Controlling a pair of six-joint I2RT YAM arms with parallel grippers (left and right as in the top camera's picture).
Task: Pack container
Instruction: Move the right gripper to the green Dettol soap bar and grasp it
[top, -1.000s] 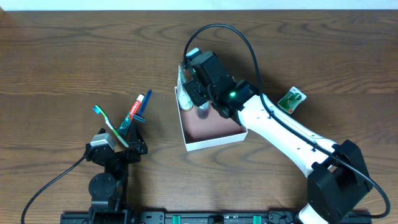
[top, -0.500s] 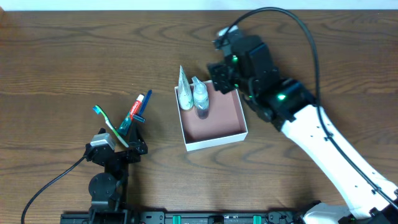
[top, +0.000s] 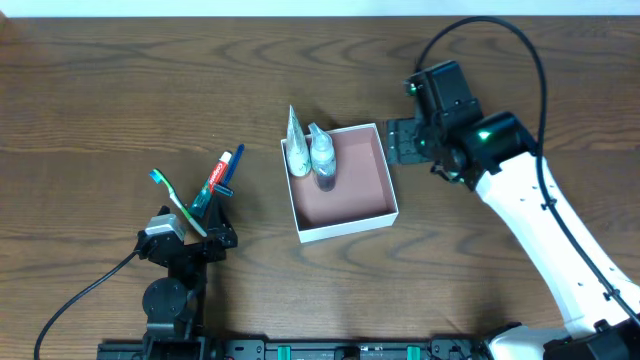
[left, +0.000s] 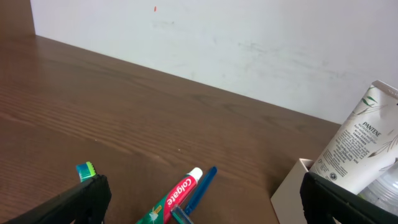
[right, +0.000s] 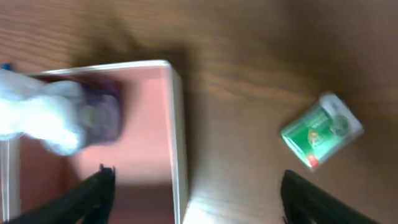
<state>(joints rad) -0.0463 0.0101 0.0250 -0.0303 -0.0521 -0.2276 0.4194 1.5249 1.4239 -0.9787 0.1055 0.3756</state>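
at 7 o'clock the left gripper (top: 205, 220) hangs open by the toothpaste (top: 217, 175). the container (top: 358, 182), at centre, holds a tube (top: 295, 145) and a bottle (top: 323, 160). at its 3 o'clock the right gripper (top: 398, 142) is open and empty; next, i think, it should fetch the green packet (right: 320, 130).

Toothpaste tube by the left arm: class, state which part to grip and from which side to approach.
The toothpaste tube is probably best gripped across its narrow red mid-body, from straight above: it lies flat on the table, and a blue stick close alongside leaves little room sideways.
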